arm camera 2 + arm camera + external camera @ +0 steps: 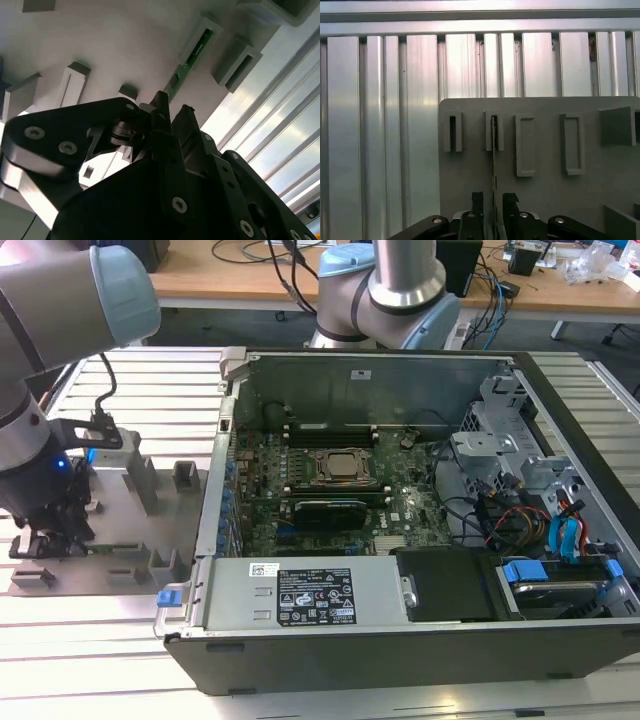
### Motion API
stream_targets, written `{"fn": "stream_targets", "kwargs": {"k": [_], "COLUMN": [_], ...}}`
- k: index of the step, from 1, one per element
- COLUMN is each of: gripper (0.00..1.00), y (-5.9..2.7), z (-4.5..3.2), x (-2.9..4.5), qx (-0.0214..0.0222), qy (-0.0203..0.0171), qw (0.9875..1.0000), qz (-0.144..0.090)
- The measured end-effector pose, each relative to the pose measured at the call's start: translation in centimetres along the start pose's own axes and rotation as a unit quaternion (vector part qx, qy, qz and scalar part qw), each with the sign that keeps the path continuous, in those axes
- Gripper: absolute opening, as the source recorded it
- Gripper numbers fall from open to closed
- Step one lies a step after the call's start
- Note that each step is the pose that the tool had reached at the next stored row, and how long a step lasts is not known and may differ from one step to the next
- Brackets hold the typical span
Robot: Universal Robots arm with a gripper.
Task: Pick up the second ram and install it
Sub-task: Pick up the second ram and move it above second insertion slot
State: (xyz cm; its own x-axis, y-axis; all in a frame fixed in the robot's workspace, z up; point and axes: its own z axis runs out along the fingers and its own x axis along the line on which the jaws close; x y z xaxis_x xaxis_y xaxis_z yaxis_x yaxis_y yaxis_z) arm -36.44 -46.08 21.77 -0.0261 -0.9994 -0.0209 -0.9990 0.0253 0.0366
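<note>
Two steps are named in the task, and the first, the pick-up, is judged to be in hand; nothing of the installing is done. The second ram [494,155] is seen standing on edge on the grey fixture plate [540,200]. Its far end is seated in a small slotted holder [488,131] raised from that plate. In the exterior view the open computer case [400,625] is set just beside the plate, at the exterior view's right, and the arm is bent down over the part of the plate away from the case.

The claw [493,197] is lowered onto the plate and is set astride the stick. It is held narrowly open: the two dark fingers [477,200] are placed one on each face of the board, and a thin strip of grey plate is visible on either side between finger and board. No contact with the stick can be made out, so nothing is judged to be gripped.

For the grasp, an even closing on both flat faces would be called for. The stick should be kept upright and in line with its holder, since so thin a board could easily be tipped or twisted.
</note>
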Motion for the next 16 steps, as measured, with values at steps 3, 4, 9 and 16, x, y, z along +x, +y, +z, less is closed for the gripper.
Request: {"fn": "stream_targets", "kwargs": {"k": [3,4,9,16], "gripper": [0.30,0.30,0.13,0.13], "y": [-0.05,-0.05,-0.06,-0.06], "z": [1.41,1.51,1.51,1.52], "x": [-0.02,-0.02,-0.02,-0.02], "qx": [-0.0005,-0.0005,-0.0005,-0.0005], "qy": [0.0008,0.0005,-0.0003,-0.0013], "qw": [0.9998,0.9998,0.9998,0.9998], "qz": [-0.022,-0.022,-0.022,-0.022]}}
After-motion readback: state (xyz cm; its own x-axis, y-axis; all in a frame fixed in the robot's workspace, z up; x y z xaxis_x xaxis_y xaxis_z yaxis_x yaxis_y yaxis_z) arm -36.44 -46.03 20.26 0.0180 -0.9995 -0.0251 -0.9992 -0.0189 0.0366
